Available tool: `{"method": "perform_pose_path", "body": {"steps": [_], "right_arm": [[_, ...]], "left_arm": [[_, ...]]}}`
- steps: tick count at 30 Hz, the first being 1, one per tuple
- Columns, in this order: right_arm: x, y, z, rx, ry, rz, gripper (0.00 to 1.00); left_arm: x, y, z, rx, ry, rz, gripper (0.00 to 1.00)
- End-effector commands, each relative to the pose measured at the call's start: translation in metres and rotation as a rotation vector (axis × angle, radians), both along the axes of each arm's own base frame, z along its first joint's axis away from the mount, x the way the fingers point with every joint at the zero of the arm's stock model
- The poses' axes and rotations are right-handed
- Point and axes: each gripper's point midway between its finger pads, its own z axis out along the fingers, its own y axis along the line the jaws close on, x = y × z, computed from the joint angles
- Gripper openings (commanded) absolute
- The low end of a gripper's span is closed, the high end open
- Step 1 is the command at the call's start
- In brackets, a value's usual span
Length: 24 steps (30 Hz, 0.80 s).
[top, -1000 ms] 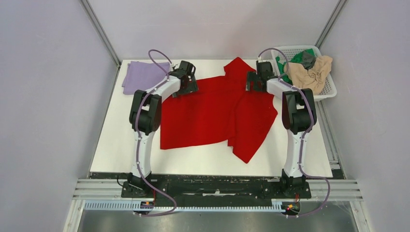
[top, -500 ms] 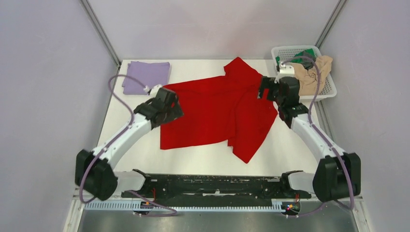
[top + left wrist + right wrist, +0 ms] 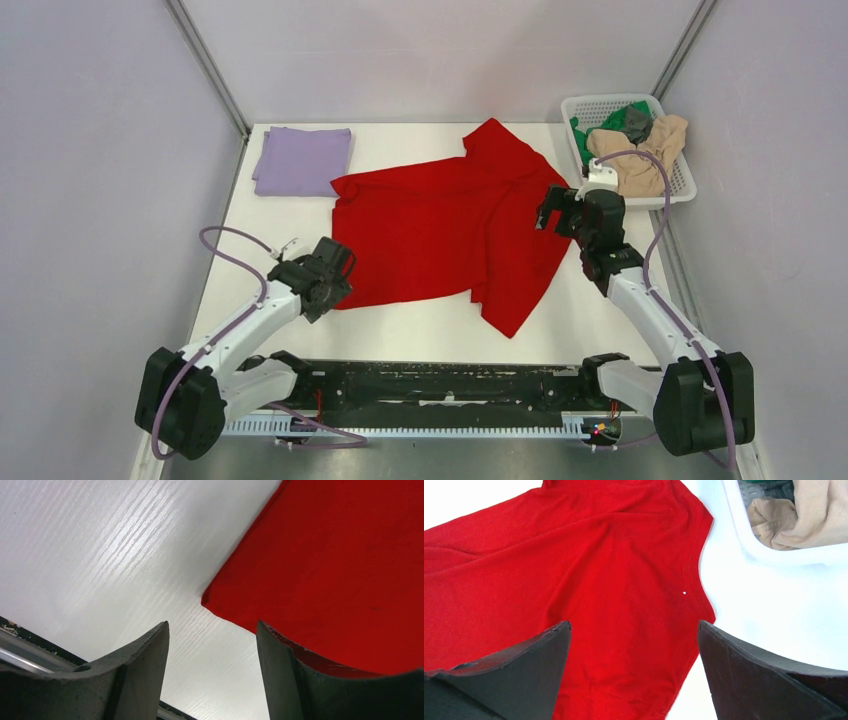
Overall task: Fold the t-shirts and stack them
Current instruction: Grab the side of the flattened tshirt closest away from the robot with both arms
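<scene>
A bright red t-shirt [image 3: 440,230] lies spread and partly folded across the middle of the white table. My left gripper [image 3: 325,280] hovers low at its near-left corner. In the left wrist view that corner [image 3: 340,565] lies just beyond my left gripper [image 3: 212,627], whose jaws stand apart over bare table. My right gripper [image 3: 560,212] hangs open over the shirt's right edge, and red cloth [image 3: 599,570] shows below the right gripper [image 3: 634,625]. A folded lavender t-shirt [image 3: 302,160] lies at the far left.
A white mesh basket [image 3: 687,192] stands at the far right corner holding a beige shirt [image 3: 640,160], a green one [image 3: 583,132] and a dark grey one [image 3: 637,122]. The basket wall [image 3: 744,535] shows in the right wrist view. Grey walls enclose the table.
Both arms pulled back from the shirt's far edge toward me. The left gripper moved to the near-left corner and its jaws narrowed somewhat. The right gripper shifted to the right edge.
</scene>
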Motion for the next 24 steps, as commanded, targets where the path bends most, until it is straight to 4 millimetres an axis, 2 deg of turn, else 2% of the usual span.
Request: {"method": "perform_pose_path", "body": {"steps": [1, 6, 10, 14, 19, 21, 24], "right_arm": [[0.000, 0.004, 0.015, 0.016, -0.041, 0.019, 0.98], [-0.001, 0.005, 0.014, 0.018, -0.041, 0.028, 0.98], [0.000, 0.006, 0.010, 0.018, -0.024, 0.032, 0.98], [0.002, 0.003, 0.009, 0.013, -0.020, 0.013, 0.98], [-0.002, -0.012, 0.003, -0.033, 0.018, -0.057, 0.98], [-0.003, -0.015, 0.003, -0.046, 0.018, -0.071, 0.98], [-0.004, -0.017, 0.003, -0.064, 0.023, -0.082, 0.98]], "left_arm": [[0.009, 0.004, -0.014, -0.023, -0.047, 0.170, 0.68], [0.020, 0.003, -0.031, -0.044, -0.085, 0.260, 0.61], [0.027, 0.000, -0.037, -0.053, -0.085, 0.279, 0.59], [0.027, -0.007, -0.046, -0.056, -0.035, 0.250, 0.51], [0.019, -0.007, -0.060, -0.027, 0.046, 0.241, 0.43], [0.020, -0.012, -0.064, -0.045, 0.058, 0.230, 0.38], [0.026, -0.017, -0.065, -0.047, 0.065, 0.208, 0.14]]}}
